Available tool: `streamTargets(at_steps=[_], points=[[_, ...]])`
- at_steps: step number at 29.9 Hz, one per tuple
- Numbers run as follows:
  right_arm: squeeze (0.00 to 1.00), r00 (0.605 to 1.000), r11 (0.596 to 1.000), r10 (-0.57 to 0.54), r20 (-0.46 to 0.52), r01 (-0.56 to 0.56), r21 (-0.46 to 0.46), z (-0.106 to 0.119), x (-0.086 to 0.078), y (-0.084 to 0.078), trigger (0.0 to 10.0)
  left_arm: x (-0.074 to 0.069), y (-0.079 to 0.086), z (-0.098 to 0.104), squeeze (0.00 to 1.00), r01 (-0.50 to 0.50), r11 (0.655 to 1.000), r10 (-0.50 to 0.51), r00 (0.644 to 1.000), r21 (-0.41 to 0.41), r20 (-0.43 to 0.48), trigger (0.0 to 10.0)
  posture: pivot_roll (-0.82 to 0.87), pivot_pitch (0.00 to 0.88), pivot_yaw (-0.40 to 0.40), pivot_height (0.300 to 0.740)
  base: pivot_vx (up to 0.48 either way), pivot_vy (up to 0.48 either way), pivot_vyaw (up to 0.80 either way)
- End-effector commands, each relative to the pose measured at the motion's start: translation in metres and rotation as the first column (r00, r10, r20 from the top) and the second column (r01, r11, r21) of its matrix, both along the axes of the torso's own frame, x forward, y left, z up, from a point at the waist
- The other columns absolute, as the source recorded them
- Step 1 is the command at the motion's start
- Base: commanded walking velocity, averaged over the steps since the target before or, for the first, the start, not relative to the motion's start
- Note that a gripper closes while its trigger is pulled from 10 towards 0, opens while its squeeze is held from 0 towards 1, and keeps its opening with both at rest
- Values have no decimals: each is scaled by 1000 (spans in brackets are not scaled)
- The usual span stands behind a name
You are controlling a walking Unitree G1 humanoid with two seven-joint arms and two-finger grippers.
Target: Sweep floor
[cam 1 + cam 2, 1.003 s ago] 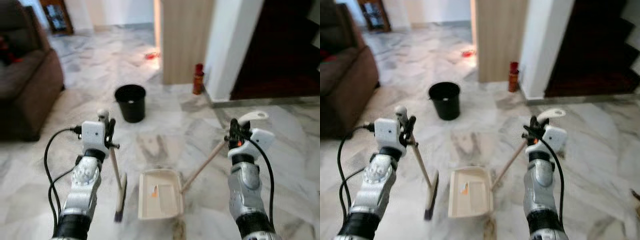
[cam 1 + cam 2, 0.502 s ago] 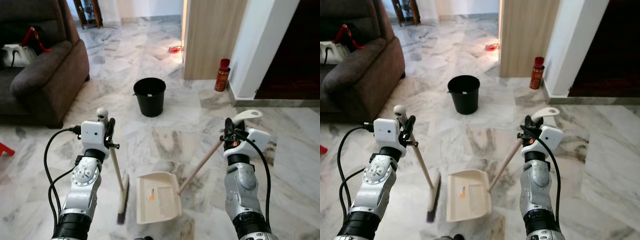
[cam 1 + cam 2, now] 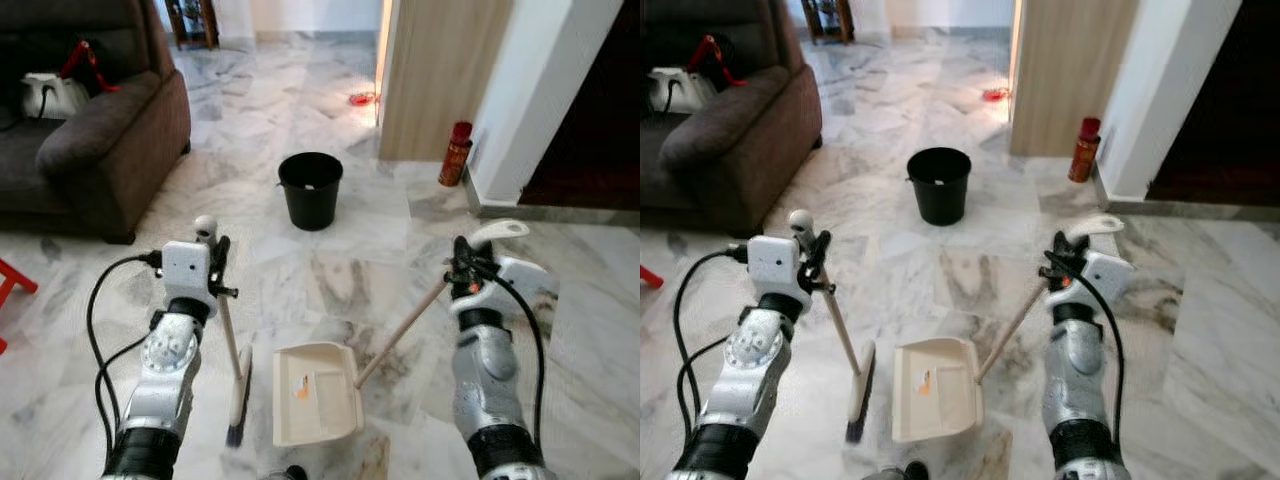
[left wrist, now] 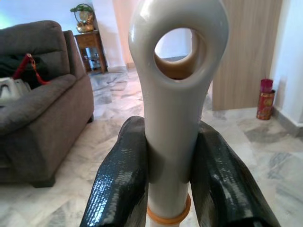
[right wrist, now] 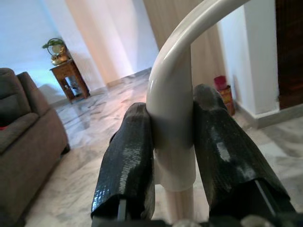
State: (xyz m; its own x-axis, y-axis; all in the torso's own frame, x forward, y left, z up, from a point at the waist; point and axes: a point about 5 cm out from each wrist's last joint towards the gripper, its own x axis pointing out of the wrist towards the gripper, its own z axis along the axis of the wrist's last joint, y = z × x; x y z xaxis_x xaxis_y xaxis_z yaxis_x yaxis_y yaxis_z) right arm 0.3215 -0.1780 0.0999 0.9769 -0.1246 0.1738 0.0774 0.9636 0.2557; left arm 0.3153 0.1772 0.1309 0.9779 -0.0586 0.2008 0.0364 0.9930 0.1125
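A black bucket [image 3: 310,190] stands upright on the marble floor [image 3: 330,275] ahead of me, between the brown sofa [image 3: 90,150] on my left and the wooden partition [image 3: 440,80] on my right; something pale lies at its bottom, too small to tell what. Nearer, the cream dustpan [image 3: 315,395] lies flat on the floor between my arms, its tray carrying a small orange scrap and a pale rectangular patch (I cannot tell whether that is a label or dust).

My left gripper [image 4: 163,165] is clamped on the broom handle [image 4: 173,94] just below its looped top, both black fingers [image 4: 120,175] pressed against the pale shaft. The broom [image 3: 235,375] slants down from that grip, its dark bristle head on the floor just beside the dustpan's left edge.

My right gripper [image 5: 173,161] is closed around the dustpan handle [image 5: 173,104] just under its curved top, fingers touching it on both sides. That long wooden handle [image 3: 405,330] runs down and inward to the dustpan's right edge, near its middle.

A red canister [image 3: 455,155] stands by the white wall [image 3: 530,90] beyond the partition.
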Motion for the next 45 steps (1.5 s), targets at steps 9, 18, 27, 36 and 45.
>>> streamTargets(at_steps=[9, 18, 27, 36, 45], points=[[0, 999, 1000, 5, 47, -6, 26, 11, 3, 0, 10000, 3, -2, 12, 0, 11, 1000, -11, 999, 17, 46, 10000, 50, 35, 68, 740, 244, 0, 0], [0, 999, 1000, 16, 46, -17, 20, 10, 3, 1, 10000, 3, -3, 11, 0, 15, 1000, -16, 999, 18, 46, 10000, 48, 18, 68, 740, 247, 0, 0], [0, 999, 999, 35, 37, -35, -1, 9, 4, 3, 10000, 3, -3, 11, 0, 16, 1000, -16, 999, 19, 47, 10000, 51, 3, 64, 740, 255, 0, 0], [0, 999, 999, 40, 30, -39, -25, 8, 3, 4, 10000, 3, -4, 11, 0, 18, 1000, -18, 999, 18, 48, 10000, 52, 0, 63, 740, 255, 0, 383], [0, 999, 999, 44, 20, -44, -13, 6, 2, 5, 10000, 3, -3, 11, 0, 17, 1000, -18, 999, 18, 49, 10000, 56, 4, 64, 740, 257, 0, 94]])
